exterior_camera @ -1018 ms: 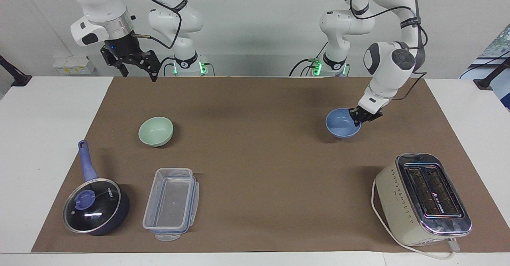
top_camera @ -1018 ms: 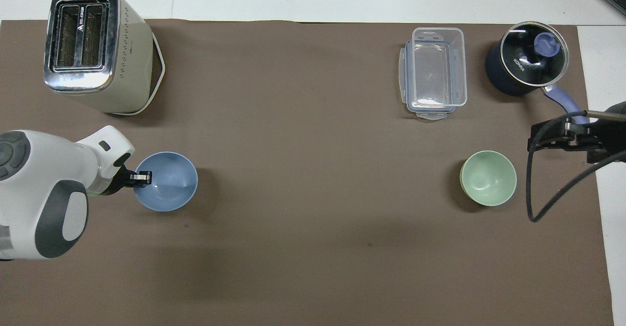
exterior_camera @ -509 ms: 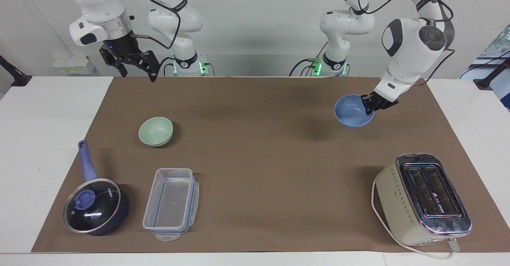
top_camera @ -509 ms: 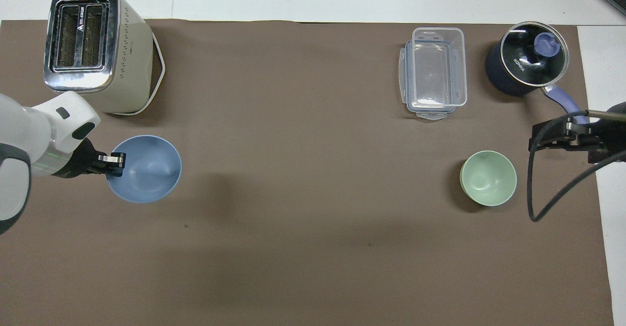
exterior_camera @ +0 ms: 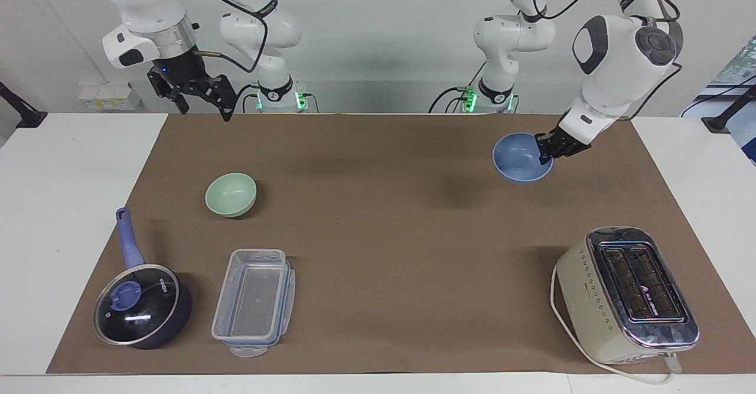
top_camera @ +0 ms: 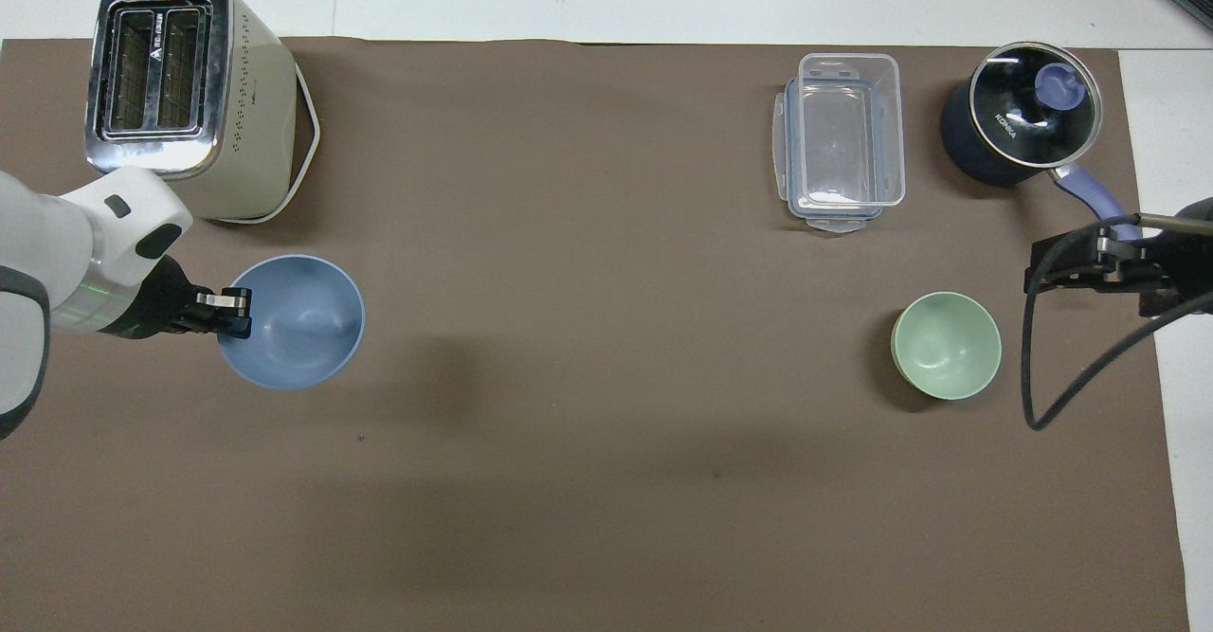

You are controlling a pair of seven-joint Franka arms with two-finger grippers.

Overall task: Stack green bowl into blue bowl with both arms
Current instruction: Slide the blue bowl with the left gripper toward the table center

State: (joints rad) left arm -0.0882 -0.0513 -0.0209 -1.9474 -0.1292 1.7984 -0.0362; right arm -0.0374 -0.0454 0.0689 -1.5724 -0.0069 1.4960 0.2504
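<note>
Currently the left gripper (exterior_camera: 544, 153) is pinching the rim of the blue bowl (exterior_camera: 520, 159), holding it clear of the mat (exterior_camera: 378, 252) at the left arm's end, over the area between the robots and the toaster (exterior_camera: 626, 293). The right gripper (exterior_camera: 204, 107) waits aloft with fingers spread; the green bowl (exterior_camera: 231, 194) sits on the mat below it, upright and untouched.
</note>
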